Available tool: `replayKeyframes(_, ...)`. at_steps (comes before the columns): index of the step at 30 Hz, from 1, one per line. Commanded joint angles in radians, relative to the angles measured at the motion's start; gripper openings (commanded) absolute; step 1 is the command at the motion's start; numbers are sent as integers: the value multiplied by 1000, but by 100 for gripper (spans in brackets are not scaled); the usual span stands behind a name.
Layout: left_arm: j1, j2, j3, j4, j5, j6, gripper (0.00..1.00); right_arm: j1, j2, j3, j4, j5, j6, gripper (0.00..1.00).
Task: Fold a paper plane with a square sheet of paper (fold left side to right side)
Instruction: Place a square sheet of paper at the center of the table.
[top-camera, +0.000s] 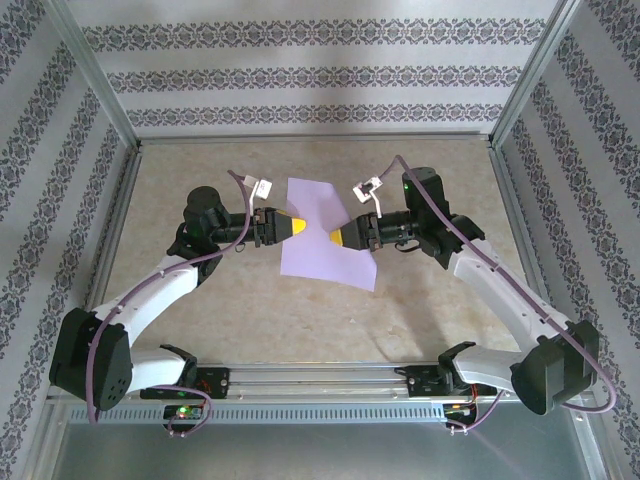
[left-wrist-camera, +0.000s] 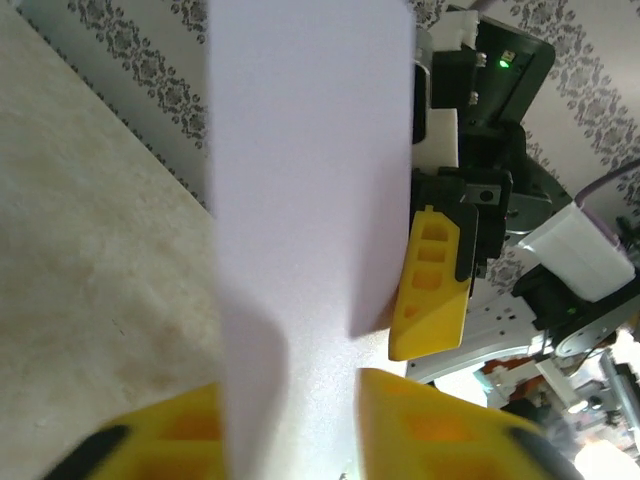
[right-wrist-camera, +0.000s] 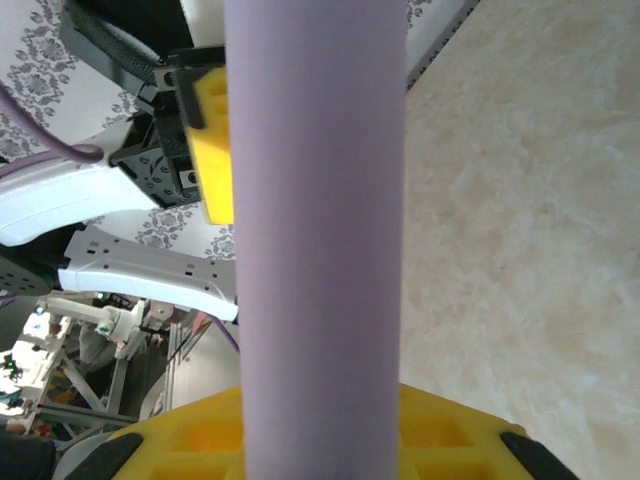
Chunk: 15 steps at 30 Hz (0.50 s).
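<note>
While it hangs above the table (top-camera: 200, 180), the sheet (top-camera: 322, 255) is pinched at its left edge by the left gripper (top-camera: 298, 227) and at its right by the right gripper (top-camera: 337, 238)

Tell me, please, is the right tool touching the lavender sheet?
Touching. The right wrist view shows the lavender sheet running down between the yellow fingers of the right tool, which meet it on both sides.

The left arm (top-camera: 150, 290) and right arm (top-camera: 495, 285) had white links, black joint housings and thin lavender cables (top-camera: 236, 177). The left end effector (top-camera: 295, 227) and right end effector (top-camera: 342, 238) carried yellow ribbed fingers (left-wrist-camera: 430, 290). A green light (top-camera: 407, 185) glowed on the right wrist.
</note>
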Motion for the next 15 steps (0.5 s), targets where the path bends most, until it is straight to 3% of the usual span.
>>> replayKeyframes(1,-8,-26,24,-19,7,59,15,-3,7,15,15,35,-17,26)
replayKeyframes(5,-8,-45,27,-129,-37,133,6,-20,1,2,9,75,-26,30)
replayKeyframes(7,-8,-48,26,-175,-64,153,0,-29,-3,-2,-9,105,-38,37)
replayKeyframes(15,-8,41,-4,-343,-198,177,0,-102,-15,-49,-110,385,-64,65)
